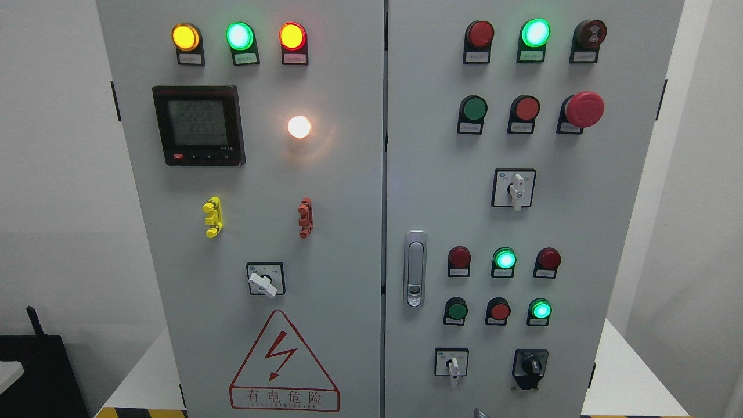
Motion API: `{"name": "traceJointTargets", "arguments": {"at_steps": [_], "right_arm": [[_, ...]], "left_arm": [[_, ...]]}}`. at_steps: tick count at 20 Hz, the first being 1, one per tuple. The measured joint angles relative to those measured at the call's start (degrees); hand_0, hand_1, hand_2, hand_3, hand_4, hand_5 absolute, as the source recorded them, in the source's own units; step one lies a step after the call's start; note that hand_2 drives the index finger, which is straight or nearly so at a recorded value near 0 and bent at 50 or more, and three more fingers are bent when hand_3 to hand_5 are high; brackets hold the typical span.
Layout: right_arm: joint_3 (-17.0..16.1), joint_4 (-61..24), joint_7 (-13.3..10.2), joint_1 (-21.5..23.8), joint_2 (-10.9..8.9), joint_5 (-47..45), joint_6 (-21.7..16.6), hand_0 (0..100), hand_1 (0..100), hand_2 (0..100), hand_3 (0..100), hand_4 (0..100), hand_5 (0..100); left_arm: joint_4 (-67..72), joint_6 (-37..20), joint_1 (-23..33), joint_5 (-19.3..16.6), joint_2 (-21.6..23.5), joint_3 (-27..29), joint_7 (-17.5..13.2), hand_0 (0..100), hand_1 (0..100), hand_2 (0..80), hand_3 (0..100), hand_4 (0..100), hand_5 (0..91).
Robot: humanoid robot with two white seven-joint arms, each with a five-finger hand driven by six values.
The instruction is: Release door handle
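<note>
Handle's free, no hand anywhere in my feed

Nearest thing I get is a small dark grey bit (479,413) poking up at the bottom edge, can't tell if it's part of an arm, so whether either hand is open or closed is anyone's guess. Past that is the white floor (624,377) the cabinet stands on, then the door handle (414,269), silver, upright, flat against the right door (580,232) right by the centre seam (384,209), nothing touching it. I'd call the release done. Risk from here: pulling an arm back blind and clipping the rotary switch (451,364) or the black selector knob (530,366) low on that door.
</note>
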Motion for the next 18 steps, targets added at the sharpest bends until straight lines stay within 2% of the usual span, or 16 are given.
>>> {"name": "traceJointTargets", "arguments": {"at_steps": [8, 9, 11, 13, 14, 15, 16, 17, 18], "right_arm": [[0.1, 0.0, -0.1, 0.1, -0.02, 0.0, -0.1, 44, 0, 0, 0, 0, 0], [0.1, 0.0, -0.1, 0.1, -0.02, 0.1, -0.1, 44, 0, 0, 0, 3, 5], [0.1, 0.0, -0.1, 0.1, -0.03, 0.1, -0.1, 43, 0, 0, 7, 17, 26], [0.1, -0.1, -0.1, 0.0, -0.03, 0.1, 0.1, 42, 0, 0, 27, 35, 38], [0.1, -0.1, -0.1, -0.1, -0.03, 0.2, 0.1, 41, 0, 0, 34, 40, 42], [0.1, -0.1, -0.2, -0.2, -0.03, 0.3, 0.2, 40, 4, 0, 48, 46, 50], [0.1, -0.1, -0.3, -0.2, 0.10, 0.6, 0.3, 40, 14, 0, 62, 60, 69], [0.1, -0.2, -0.5, -0.3, 0.27, 1.1, 0.4, 42, 16, 0, 64, 64, 75], [0.1, -0.2, -1.0, -0.5, 0.45, 2.3, 0.4, 45, 21, 0, 72, 74, 86]], "left_arm": [[0.0, 0.0, 0.0, 0.0, 0.0, 0.0, 0.0, 12, 39, 0.0, 0, 0, 0.0], [0.0, 0.0, 0.0, 0.0, 0.0, 0.0, 0.0, 12, 39, 0.0, 0, 0, 0.0], [0.0, 0.0, 0.0, 0.0, 0.0, 0.0, 0.0, 12, 39, 0.0, 0, 0, 0.0], [0.0, 0.0, 0.0, 0.0, 0.0, 0.0, 0.0, 12, 39, 0.0, 0, 0, 0.0], [0.0, 0.0, 0.0, 0.0, 0.0, 0.0, 0.0, 12, 39, 0.0, 0, 0, 0.0], [0.0, 0.0, 0.0, 0.0, 0.0, 0.0, 0.0, 12, 39, 0.0, 0, 0, 0.0], [0.0, 0.0, 0.0, 0.0, 0.0, 0.0, 0.0, 12, 39, 0.0, 0, 0, 0.0], [0.0, 0.0, 0.0, 0.0, 0.0, 0.0, 0.0, 12, 39, 0.0, 0, 0, 0.0], [0.0, 0.0, 0.0, 0.0, 0.0, 0.0, 0.0, 12, 39, 0.0, 0, 0, 0.0]]}}
